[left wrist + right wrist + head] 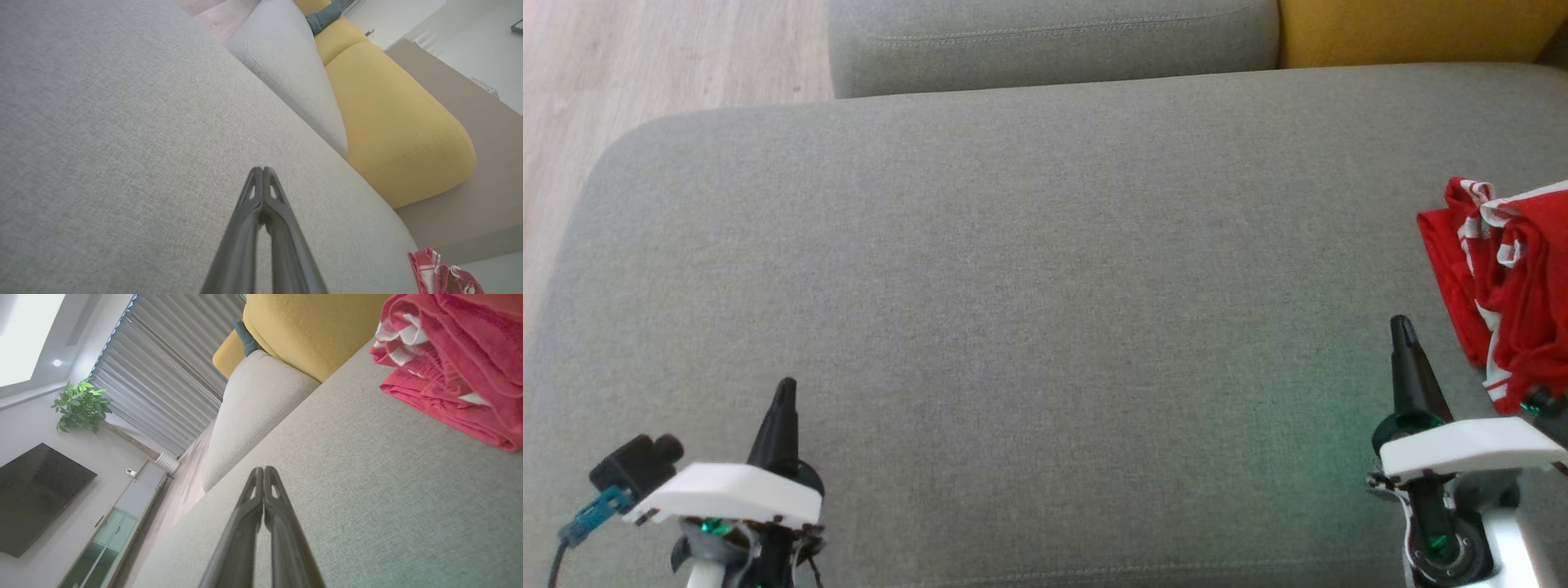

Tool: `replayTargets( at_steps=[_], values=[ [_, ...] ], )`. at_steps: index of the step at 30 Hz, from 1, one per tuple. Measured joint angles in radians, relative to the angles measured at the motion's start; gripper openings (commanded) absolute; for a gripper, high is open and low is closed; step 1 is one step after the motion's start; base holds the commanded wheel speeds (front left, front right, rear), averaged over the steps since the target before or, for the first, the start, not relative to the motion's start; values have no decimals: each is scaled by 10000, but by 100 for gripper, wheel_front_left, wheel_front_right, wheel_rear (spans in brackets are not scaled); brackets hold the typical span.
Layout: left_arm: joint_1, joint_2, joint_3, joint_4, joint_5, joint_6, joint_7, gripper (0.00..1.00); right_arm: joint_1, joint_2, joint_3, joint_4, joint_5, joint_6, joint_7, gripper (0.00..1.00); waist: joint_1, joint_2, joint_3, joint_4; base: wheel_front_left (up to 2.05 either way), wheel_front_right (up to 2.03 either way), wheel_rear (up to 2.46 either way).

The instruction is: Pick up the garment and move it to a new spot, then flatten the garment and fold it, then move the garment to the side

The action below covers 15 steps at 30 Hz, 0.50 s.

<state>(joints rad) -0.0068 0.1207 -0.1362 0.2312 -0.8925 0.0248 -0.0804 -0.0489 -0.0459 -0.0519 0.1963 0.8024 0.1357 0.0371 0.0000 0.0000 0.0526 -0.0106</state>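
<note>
Red garment (1507, 278) with white trim lies folded at the right edge of the grey sofa cushion (1029, 269), just beside the right gripper (1401, 325). Right gripper: fingers pressed together, holding nothing. Left gripper (785, 385): likewise closed and empty, over bare cushion, well apart from the garment.

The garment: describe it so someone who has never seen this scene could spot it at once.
Start from the wide grey sofa seat before the robot. At its right edge, beside the right gripper, lies the garment, folded in a layered bundle. It is bright red with white stripes, unlike the plain grey fabric and the yellow cushion behind.
</note>
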Motion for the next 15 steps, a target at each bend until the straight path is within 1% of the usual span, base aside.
replayTargets(
  at_steps=[15],
  values=[
    [-119, -109, 441, 71, -1615, -303, 364, 0, -3, -2, -169, 153, 1802, 0, 125, 0, 0, 0, -110, 24, 0, 0, 0]
  ],
)
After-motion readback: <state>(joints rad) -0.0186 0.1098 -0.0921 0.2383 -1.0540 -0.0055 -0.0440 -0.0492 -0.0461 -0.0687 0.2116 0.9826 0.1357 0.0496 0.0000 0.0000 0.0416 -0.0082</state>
